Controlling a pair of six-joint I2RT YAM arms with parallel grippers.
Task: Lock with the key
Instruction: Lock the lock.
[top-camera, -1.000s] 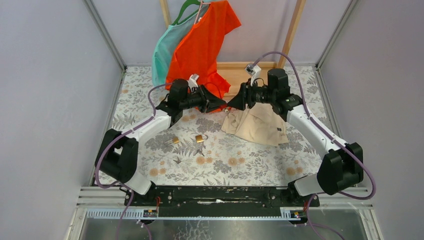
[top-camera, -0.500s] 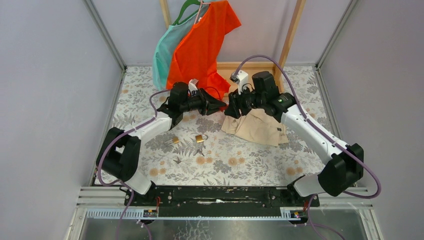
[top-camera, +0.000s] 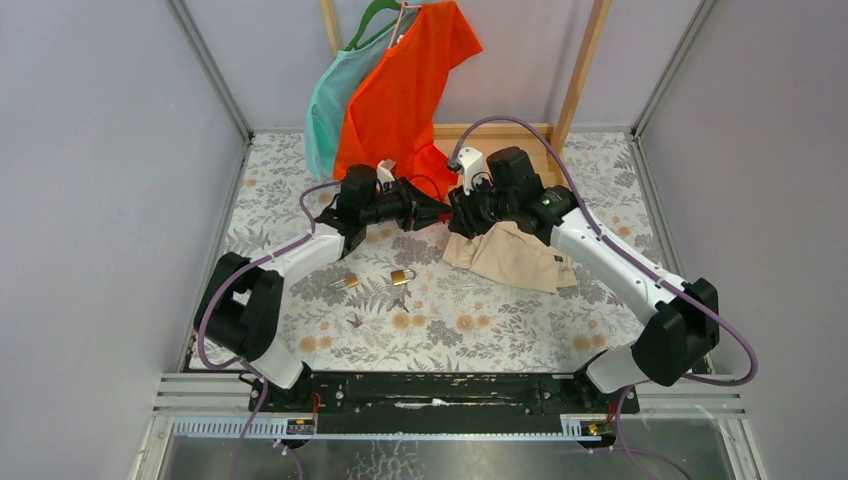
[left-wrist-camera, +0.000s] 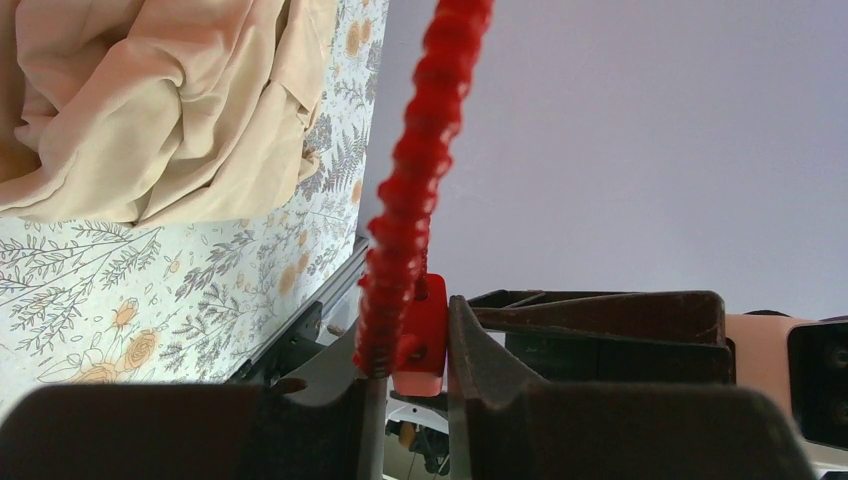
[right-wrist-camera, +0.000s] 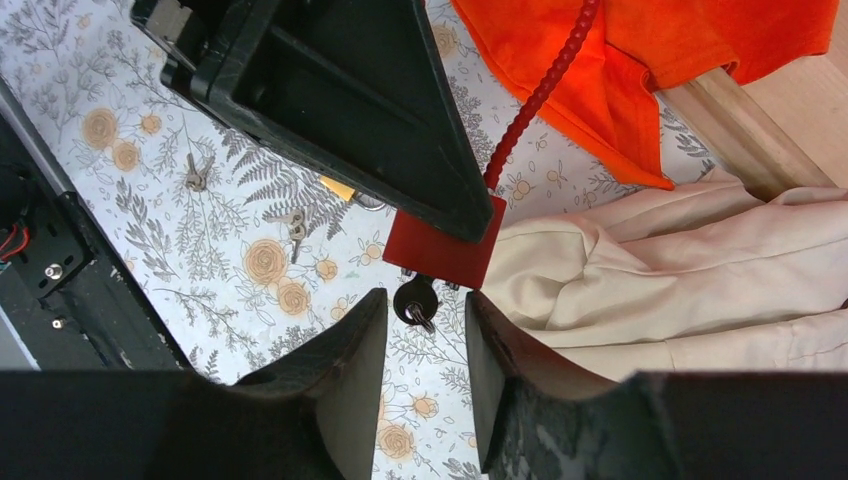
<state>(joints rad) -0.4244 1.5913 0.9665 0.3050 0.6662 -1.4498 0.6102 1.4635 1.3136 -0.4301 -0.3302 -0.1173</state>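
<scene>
Red lock (right-wrist-camera: 440, 250) up off the table (top-camera: 480, 310), clamped in left gripper (left-wrist-camera: 410, 370), cable (left-wrist-camera: 410, 180) trailing away. Key (right-wrist-camera: 413, 298) apparently already seated in it. Right gripper (right-wrist-camera: 425, 320) parted, straddling the key head without touching. Left to do: pinch, turn.

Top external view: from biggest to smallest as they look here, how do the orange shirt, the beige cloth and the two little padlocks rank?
1. orange shirt
2. beige cloth
3. middle padlock and left padlock: they look about alike and are too small to rank against each other.
</scene>
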